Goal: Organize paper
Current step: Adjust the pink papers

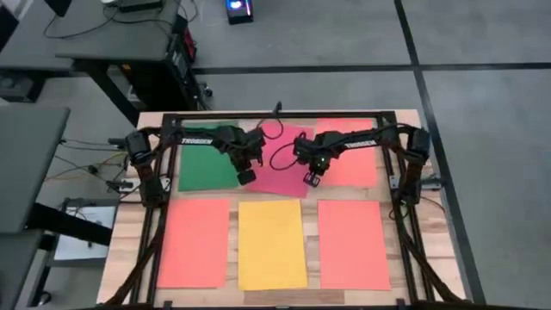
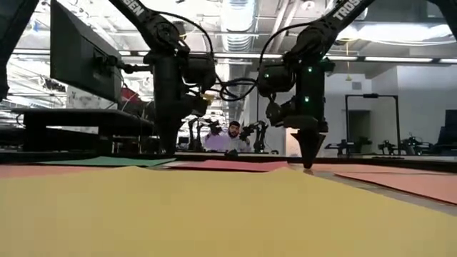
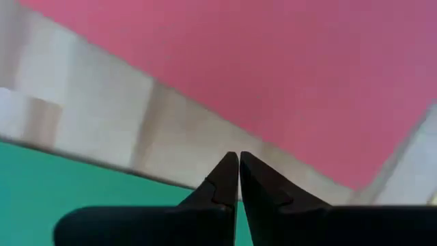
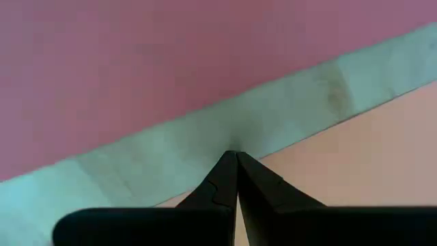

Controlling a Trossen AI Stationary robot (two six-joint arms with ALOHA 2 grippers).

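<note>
- You are working over a wooden table (image 1: 129,250) with six sheets on it: three in the near row, two orange (image 1: 195,241) (image 1: 353,244) with a yellow sheet (image 1: 272,244) between them, lying straight and apart.
- In the far row, a green sheet (image 1: 205,168) is lying on the left, an orange sheet (image 1: 357,164) on the right, and a pink-red sheet (image 1: 284,168) in the middle, turned askew, so its corners are coming close to both neighbours.
- The left gripper (image 1: 246,176) is standing between the green sheet and the pink-red one, its fingers pressed together and pinching nothing, the tip over the green edge.
- The right gripper (image 1: 311,178) is pointing down at the bare strip between the pink-red sheet and the far orange one, its fingers also pressed together and empty.
- Risk, in my judgement: if you are pushing the crooked sheet with closed tips, it can be sliding under or over a neighbour, or buckling, because thin paper gives little grip.
- A tip touching two edges could also be dragging the wrong sheet.
</note>
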